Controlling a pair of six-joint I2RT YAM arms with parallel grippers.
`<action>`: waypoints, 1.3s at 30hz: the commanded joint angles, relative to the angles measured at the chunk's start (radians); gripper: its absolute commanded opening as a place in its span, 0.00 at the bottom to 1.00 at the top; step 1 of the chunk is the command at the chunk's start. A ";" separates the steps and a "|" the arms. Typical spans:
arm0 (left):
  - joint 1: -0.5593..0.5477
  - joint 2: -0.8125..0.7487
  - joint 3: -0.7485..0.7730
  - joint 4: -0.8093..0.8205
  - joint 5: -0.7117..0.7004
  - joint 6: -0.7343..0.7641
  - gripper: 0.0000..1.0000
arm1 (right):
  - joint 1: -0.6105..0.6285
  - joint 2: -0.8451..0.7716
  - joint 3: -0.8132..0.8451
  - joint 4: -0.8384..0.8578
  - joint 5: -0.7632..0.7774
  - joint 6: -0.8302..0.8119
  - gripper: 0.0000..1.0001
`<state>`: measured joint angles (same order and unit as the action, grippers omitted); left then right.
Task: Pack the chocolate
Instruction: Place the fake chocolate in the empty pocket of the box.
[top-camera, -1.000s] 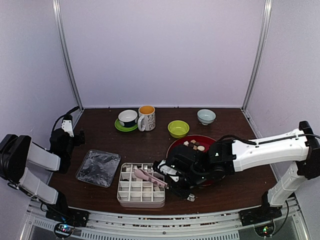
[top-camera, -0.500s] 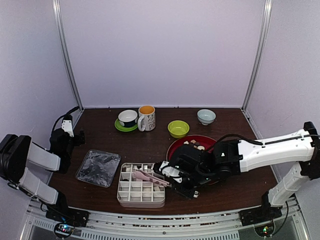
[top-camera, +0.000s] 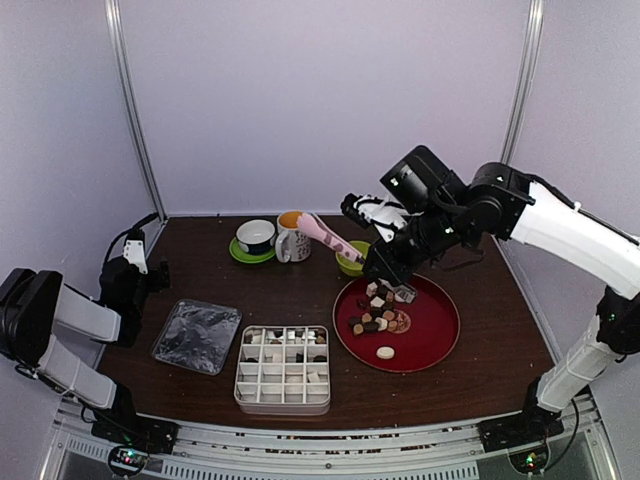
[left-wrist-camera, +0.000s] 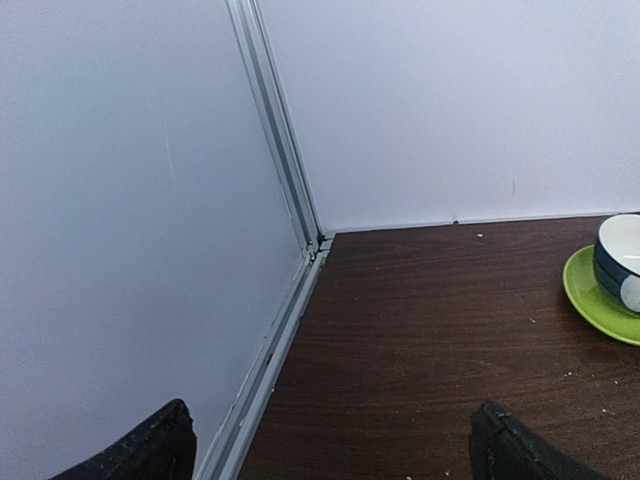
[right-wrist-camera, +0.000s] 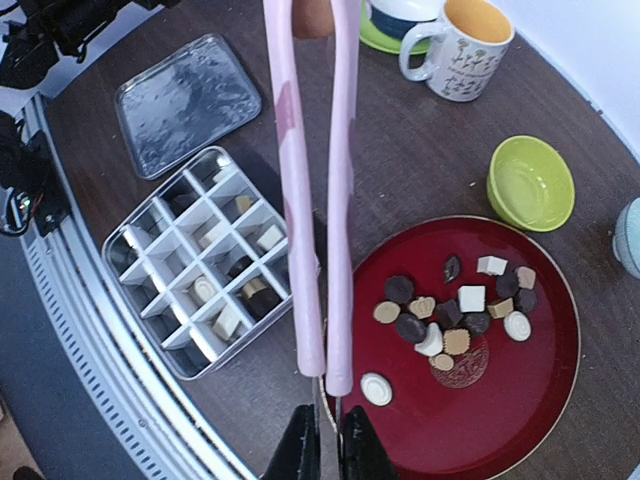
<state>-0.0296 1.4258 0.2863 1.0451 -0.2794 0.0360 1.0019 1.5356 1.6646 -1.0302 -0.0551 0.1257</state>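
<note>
The right gripper (right-wrist-camera: 325, 445) pinches the pink tongs (right-wrist-camera: 320, 200), chocolate (right-wrist-camera: 455, 315) on the red plate (right-wrist-camera: 545, 400) beneath it; the left gripper (left-wrist-camera: 330, 450) gapes empty.

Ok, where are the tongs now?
In the top view, the pink tongs are held aloft by the right gripper, seen between the mug and green bowl.

No legible text, label, brand or number anywhere; mug (right-wrist-camera: 462, 50) decoration too small to read.

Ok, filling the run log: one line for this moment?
right jaws: shut on pink tongs; left jaws: open, empty; chocolate: on red plate, some in tray
</note>
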 joint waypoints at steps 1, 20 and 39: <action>0.007 0.005 0.016 0.037 0.008 0.009 0.98 | 0.017 0.112 0.103 -0.241 -0.128 -0.009 0.00; 0.008 0.005 0.015 0.037 0.008 0.009 0.98 | 0.289 0.382 0.268 -0.323 -0.059 0.046 0.00; 0.007 0.005 0.014 0.037 0.008 0.009 0.98 | 0.270 0.456 0.277 -0.366 -0.058 -0.012 0.12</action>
<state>-0.0296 1.4258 0.2863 1.0454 -0.2790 0.0360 1.2804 1.9991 1.9404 -1.3949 -0.0975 0.1295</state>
